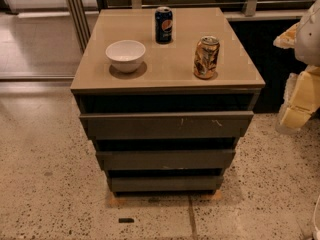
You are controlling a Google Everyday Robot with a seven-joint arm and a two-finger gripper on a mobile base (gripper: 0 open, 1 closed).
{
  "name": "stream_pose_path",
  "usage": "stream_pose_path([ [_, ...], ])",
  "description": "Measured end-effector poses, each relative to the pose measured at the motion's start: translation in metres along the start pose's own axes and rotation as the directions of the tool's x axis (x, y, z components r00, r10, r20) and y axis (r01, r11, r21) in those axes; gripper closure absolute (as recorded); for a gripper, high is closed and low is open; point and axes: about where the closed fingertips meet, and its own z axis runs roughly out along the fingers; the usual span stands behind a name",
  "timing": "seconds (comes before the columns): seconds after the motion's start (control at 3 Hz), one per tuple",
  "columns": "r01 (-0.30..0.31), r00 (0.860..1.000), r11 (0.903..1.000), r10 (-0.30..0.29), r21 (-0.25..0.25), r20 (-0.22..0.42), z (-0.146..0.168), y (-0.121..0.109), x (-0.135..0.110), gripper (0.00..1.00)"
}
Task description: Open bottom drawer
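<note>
grey-brown bottom drawer (165, 184) looks shut; gripper (296, 104) at right edge, open.

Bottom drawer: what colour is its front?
The drawer is plain dark grey-brown, camera view; gripper at right edge.

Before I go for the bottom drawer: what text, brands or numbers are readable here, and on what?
Pepsi can: globe logo only; lettering too blurred to quote.
Gold can: print too blurred to read.
White bowl: none.
Bottom drawer: none.
Gripper, at the right edge beside the cabinet: none legible.
</note>
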Motion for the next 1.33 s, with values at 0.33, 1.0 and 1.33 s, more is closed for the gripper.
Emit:
stream_pose_path([
  [0.33, 0.0, 1.0, 1.0, 0.0, 0.0, 0.0, 0.0, 0.0, 0.0, 0.0],
  [1.0, -0.005, 1.0, 1.0, 0.005, -0.001, 0.025, 0.029, 0.007, 0.005, 0.42],
  [1.33, -0.016, 0.998, 0.999, 0.019, -0.042, 0.067, 0.102, 0.024, 0.019, 0.66],
])
